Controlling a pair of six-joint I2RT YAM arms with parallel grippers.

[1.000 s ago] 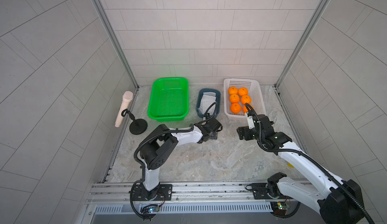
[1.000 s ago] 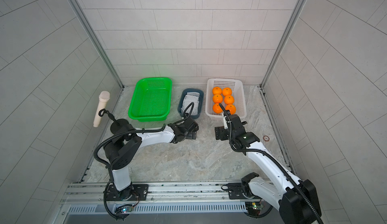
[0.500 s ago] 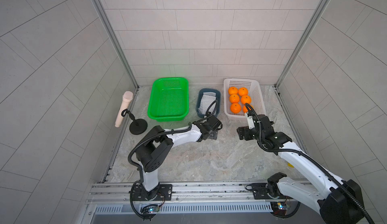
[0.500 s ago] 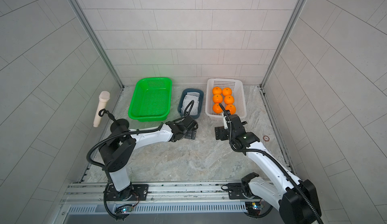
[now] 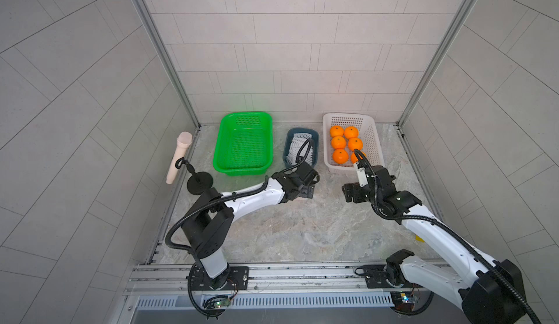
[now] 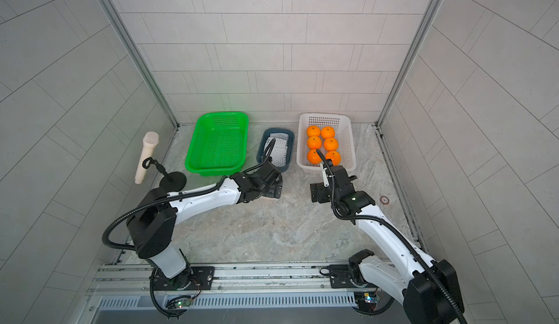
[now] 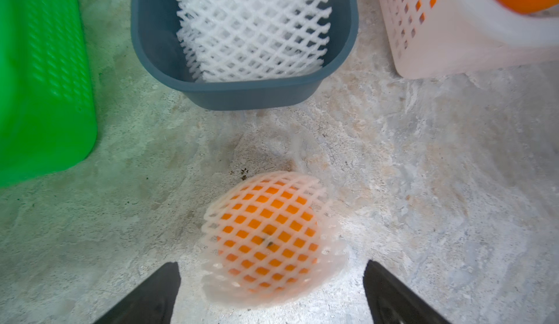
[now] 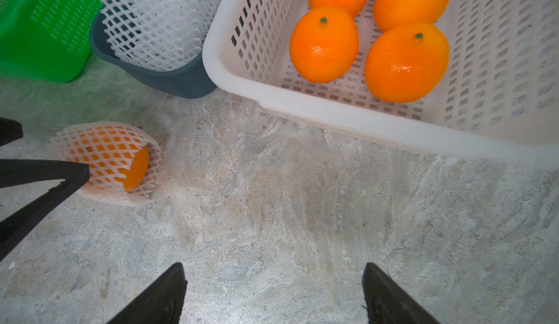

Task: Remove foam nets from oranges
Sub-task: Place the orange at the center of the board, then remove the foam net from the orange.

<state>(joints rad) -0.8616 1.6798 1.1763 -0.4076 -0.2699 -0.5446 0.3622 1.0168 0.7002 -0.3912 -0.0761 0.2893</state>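
In white basket [image 5: 371, 137], oranges [image 5: 338, 142], nets [image 7: 251, 25] in bin [image 7: 248, 95]

Reading from the middle of the table [image 5: 302, 225], with 12 at the back wall: the left basket [image 5: 243, 144] sits at 11. The bin [image 5: 302, 129] sits at 12 with nets [image 7: 254, 29] in it. The right basket [image 5: 372, 144] sits at 1, holding six oranges [image 6: 314, 142] in two files. A netted orange [image 7: 266, 237] lies on the table before the bin, at the tips of my left gripper [image 7: 272, 271]. My right gripper [image 8: 273, 271] stands apart at its 3. The mic stand [image 5: 199, 181] is at 9.

Grey-blue tub [image 5: 302, 129] between green basket [image 5: 243, 147] and white basket [image 5: 374, 144]; beige microphone [image 5: 178, 158] on black stand [image 5: 199, 182].
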